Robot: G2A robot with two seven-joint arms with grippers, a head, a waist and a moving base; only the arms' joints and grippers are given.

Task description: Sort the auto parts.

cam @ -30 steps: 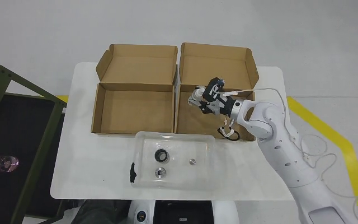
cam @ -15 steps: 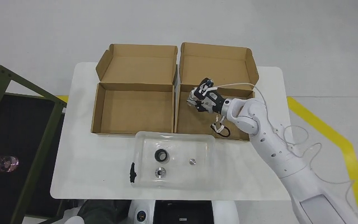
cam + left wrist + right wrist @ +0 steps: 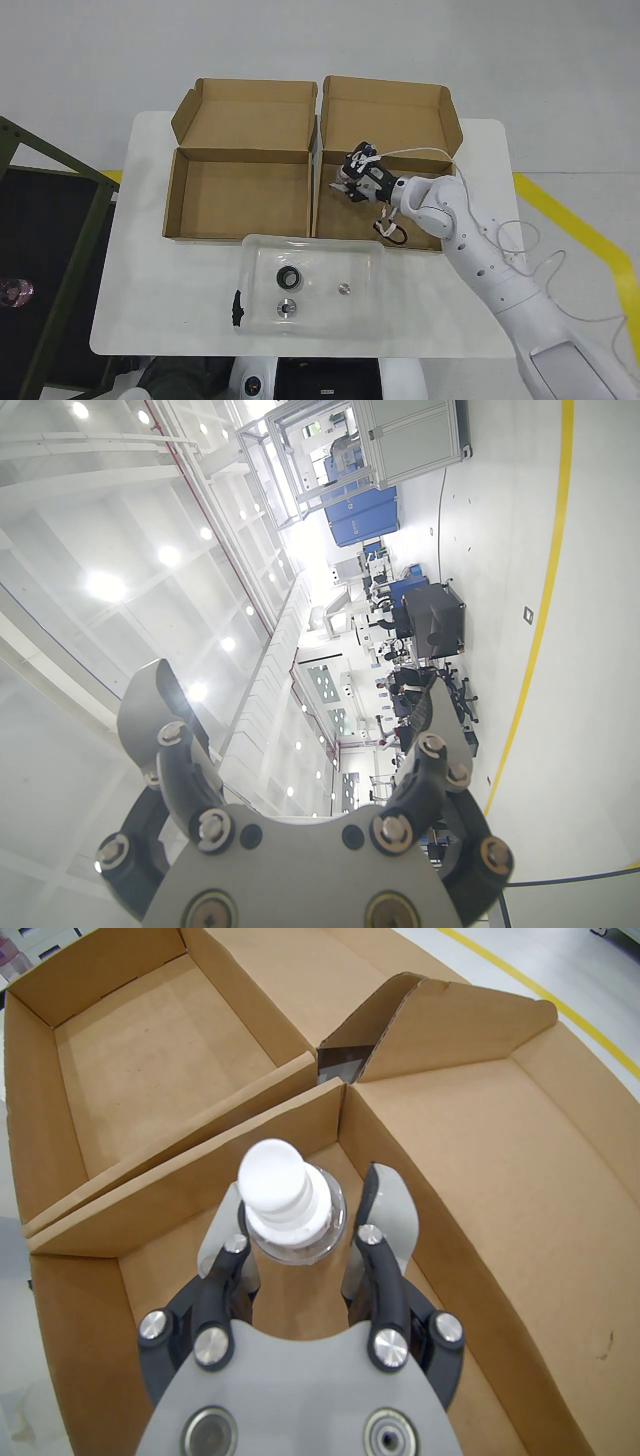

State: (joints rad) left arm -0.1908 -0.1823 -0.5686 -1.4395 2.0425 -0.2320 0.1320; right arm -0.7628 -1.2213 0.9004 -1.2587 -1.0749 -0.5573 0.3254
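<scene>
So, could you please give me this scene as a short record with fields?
Right gripper: open, over the right box, by the wall next to the left box
White stepped part: between the gripper's jaws, gap on one side
Clear tray: in front of the boxes, holding a black ring, a round metal piece, a small metal disc
Left gripper: open, holding nothing
</scene>
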